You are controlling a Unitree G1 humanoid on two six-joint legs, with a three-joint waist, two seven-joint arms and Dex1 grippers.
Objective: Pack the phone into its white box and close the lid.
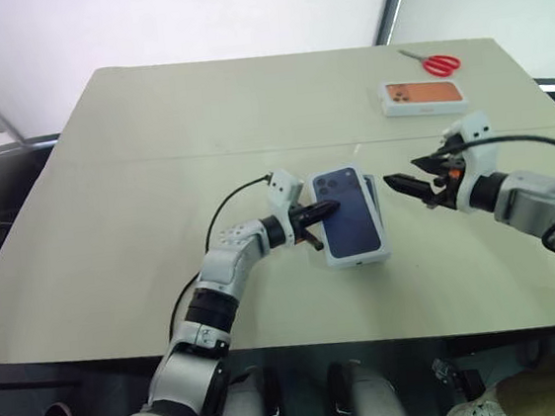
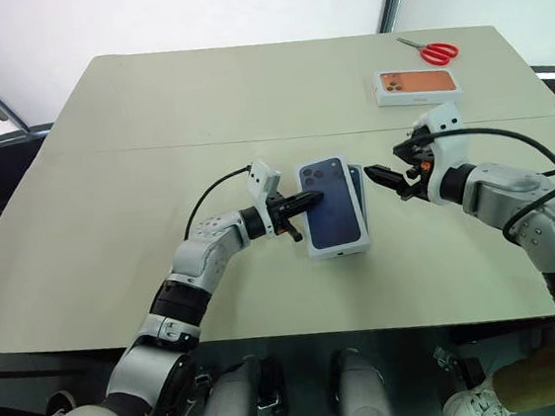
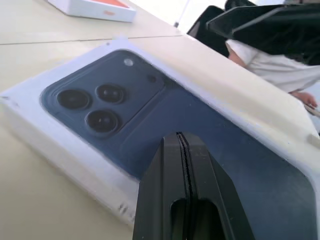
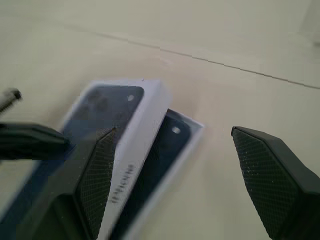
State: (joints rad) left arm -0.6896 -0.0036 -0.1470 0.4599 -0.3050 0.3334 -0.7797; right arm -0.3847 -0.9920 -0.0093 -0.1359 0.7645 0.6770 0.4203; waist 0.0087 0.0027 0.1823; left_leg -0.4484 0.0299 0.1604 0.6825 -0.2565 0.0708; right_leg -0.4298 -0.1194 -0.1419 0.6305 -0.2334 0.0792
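White lid seemingly touched by closed left end effector.

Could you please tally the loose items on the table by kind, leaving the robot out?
Box lids, blue phone print: 1, the lid, sitting askew over the white box
White box bases: 1
Phones: 1, the phone, lying in the base
Orange-printed boxes: 1, the orange-printed box
Scissors: 1, the red scissors
Total: 5
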